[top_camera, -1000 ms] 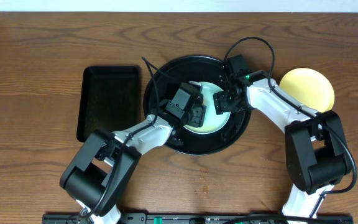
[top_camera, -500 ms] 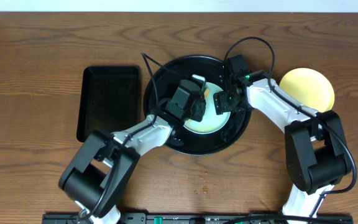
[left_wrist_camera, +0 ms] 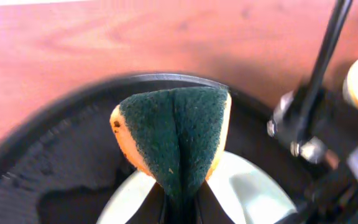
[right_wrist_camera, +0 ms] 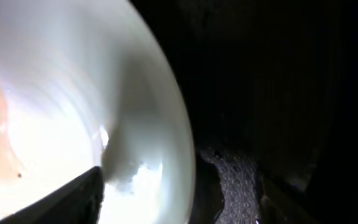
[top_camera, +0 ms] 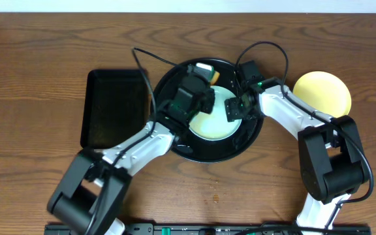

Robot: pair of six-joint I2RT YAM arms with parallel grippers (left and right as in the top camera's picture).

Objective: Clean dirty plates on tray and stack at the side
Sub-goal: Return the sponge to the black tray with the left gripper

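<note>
Left jaws clamp the folded sponge (left_wrist_camera: 173, 134), scouring face outward, above the round tray (top_camera: 230, 153). Right jaws stand wide astride the rim of the mint plate (top_camera: 219, 114) inside it, probably to steady it for scrubbing.

Sponge (left_wrist_camera: 176, 134) in left gripper (left_wrist_camera: 180, 205), over tray (top_camera: 175, 147). Plate (top_camera: 214, 127) in tray beside it, right gripper (top_camera: 235, 111) at its right rim. Lone plate (top_camera: 323, 91) right of that; small tray (top_camera: 115, 108) left of left gripper.

The left arm (top_camera: 142, 140) hides much of the plate (top_camera: 222, 125), so smudges cannot be made out. The left wrist view's lower edge cuts off the left gripper (left_wrist_camera: 179, 208) pinching the sponge (left_wrist_camera: 173, 130). The right gripper (top_camera: 235, 109) perhaps grips the blurred plate rim (right_wrist_camera: 166, 112); unclear.
</note>
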